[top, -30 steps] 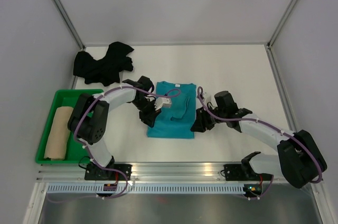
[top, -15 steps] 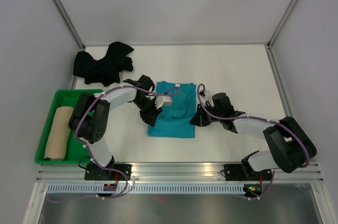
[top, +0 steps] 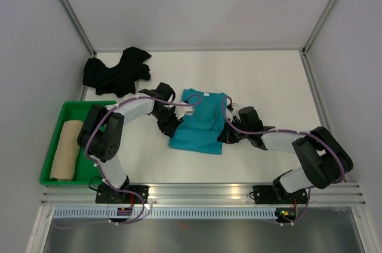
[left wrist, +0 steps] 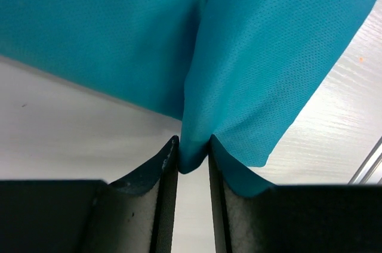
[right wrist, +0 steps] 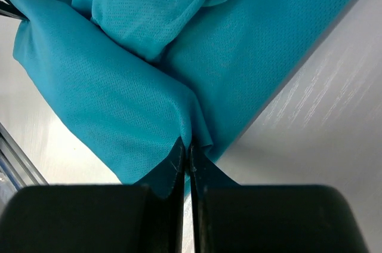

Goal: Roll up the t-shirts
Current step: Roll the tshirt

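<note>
The teal t-shirt [top: 200,123] lies folded in the middle of the table. My left gripper [top: 173,125] pinches its left edge; in the left wrist view a fold of the teal t-shirt [left wrist: 239,86] sits between the jaws of the left gripper [left wrist: 194,154]. At the shirt's right edge my right gripper [top: 223,132] is shut on it, and the right wrist view shows the right gripper [right wrist: 186,148] clamping the teal t-shirt [right wrist: 119,104]. A black t-shirt [top: 116,72] lies crumpled at the back left. A tan t-shirt roll [top: 64,150] rests in the tray.
A green plastic tray [top: 54,178] stands at the left near edge. Grey walls with metal posts enclose the table on three sides. A metal rail [top: 203,192] runs along the near edge by the arm bases.
My right gripper shut on the shirt's right edge. The teal shirt has shifted a little to the right, its side edges lifted a little; the shirt looks slightly skewed.
</note>
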Motion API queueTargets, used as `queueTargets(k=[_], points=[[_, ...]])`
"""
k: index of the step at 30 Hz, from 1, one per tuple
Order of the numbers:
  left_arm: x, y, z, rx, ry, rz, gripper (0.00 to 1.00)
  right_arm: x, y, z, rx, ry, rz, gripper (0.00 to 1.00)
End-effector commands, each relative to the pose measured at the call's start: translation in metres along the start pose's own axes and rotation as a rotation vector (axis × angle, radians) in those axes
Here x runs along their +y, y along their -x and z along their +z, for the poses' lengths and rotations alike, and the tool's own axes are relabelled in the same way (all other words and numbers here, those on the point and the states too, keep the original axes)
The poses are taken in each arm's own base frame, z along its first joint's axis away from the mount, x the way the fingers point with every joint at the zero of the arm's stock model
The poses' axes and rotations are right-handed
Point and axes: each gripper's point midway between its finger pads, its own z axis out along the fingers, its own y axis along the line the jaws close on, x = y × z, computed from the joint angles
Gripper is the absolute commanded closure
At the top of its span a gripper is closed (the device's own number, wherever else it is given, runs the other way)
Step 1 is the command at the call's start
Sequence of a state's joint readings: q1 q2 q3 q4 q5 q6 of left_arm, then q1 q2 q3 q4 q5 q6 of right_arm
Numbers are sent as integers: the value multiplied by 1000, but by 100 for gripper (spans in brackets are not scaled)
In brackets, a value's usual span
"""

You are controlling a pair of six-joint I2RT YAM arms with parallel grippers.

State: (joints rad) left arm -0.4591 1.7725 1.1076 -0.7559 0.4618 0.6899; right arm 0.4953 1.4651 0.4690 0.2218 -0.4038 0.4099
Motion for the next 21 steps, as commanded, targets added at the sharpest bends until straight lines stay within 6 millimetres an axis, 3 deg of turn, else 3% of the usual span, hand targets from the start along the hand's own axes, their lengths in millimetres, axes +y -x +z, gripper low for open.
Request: queueTargets(k=[1,5,9,11,17,21], points=[[23,23,-29,-68,169,-8,67,-7,9,2,-25,-42,6,94],[36,41,-65,-132,324,-3,60,-8,13,0,-40,-58,7,92],[19,51,-88,-203,359,92,55,-9,12,-1,-36,-67,13,92],[5,46,-86,-199,356,156,50,-10,11,-1,-34,-71,15,92],[-38,33,-36,-23,316,418,44,-14,12,1,-33,-73,19,92],[-43,28,-21,-11,282,489,40,-9,15,4,-26,-38,8,92]])
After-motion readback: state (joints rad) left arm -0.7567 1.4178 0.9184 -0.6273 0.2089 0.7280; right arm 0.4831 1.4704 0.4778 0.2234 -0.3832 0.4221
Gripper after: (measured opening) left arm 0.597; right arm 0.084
